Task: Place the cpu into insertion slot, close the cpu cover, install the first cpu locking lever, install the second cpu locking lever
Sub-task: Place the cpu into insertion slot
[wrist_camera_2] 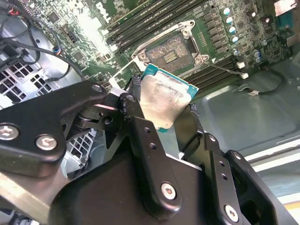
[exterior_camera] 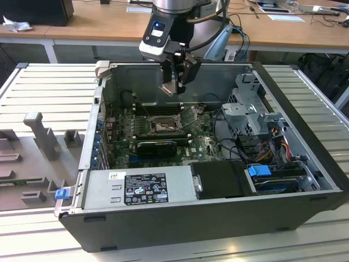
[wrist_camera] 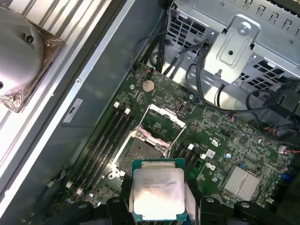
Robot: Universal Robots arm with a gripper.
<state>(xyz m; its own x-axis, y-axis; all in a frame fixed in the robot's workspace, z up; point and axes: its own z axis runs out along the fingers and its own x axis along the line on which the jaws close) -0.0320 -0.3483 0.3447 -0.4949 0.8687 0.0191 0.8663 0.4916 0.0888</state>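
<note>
Second wrist view, gripper (wrist_camera_2: 165, 117): widely parted, pinching cpu (wrist_camera_2: 161, 96) by two opposite edges.
Cpu position: in the air above motherboard (wrist_camera: 225, 145), pale face up, not yet seated.
Insertion slot (wrist_camera: 138, 152): bare, near the held chip, apart from it.
Cpu cover (wrist_camera: 165, 123): swung up, open, beside slot.
Risk: likely bent contacts or jammed corner if lowered tilted or rotated; possible slip from thin edge grip; possible gripper strike on raised cover.
</note>
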